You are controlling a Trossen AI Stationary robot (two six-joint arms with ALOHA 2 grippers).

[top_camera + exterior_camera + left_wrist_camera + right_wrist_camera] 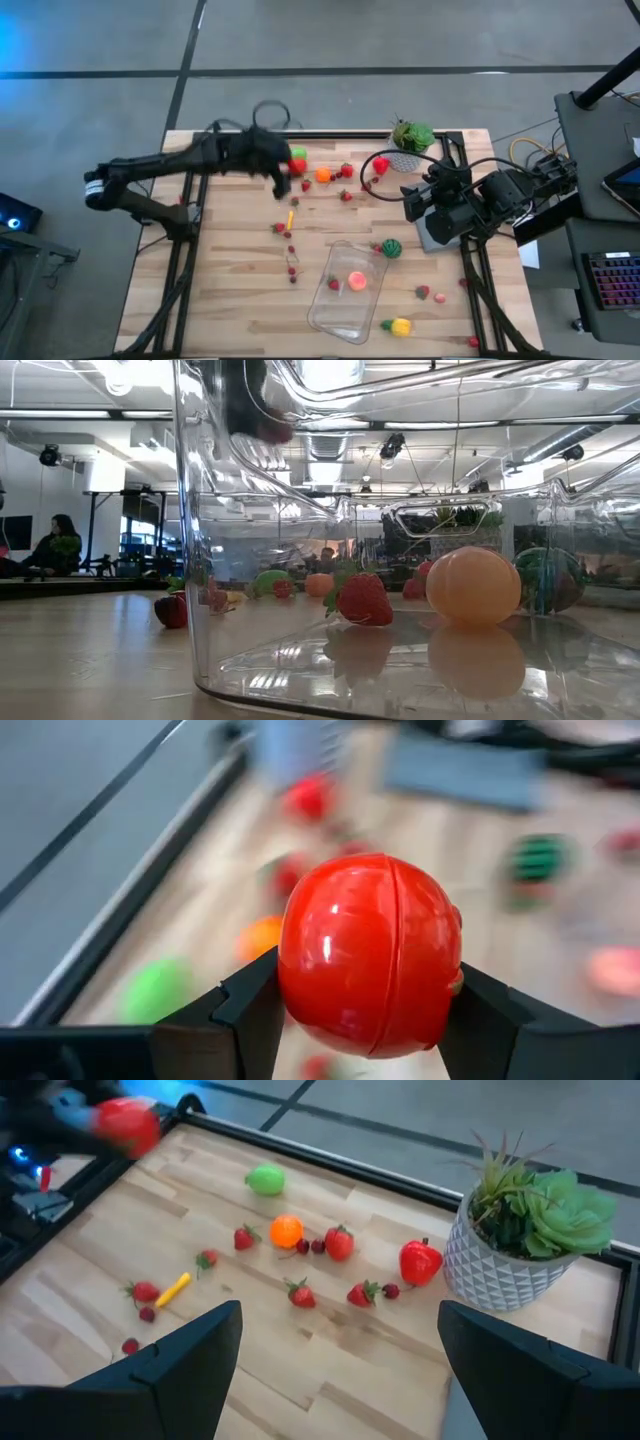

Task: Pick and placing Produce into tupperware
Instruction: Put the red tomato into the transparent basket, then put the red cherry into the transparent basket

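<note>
Blur smears the left gripper, clamped on a red ball above the table's far side, beyond the tupperware, whose long axis runs slightly diagonal. Right gripper hangs spread near the potted plant.

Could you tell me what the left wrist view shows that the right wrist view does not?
Only the left wrist view shows the left tool shut on a glossy red ball, fingers pressed to both its sides, with the seam visible.

Only the right wrist view shows the potted plant's leaves, the small yellow piece and the right tool standing open and empty.

Both show the wooden table, the red pepper, the light green fruit and the orange fruit.
</note>
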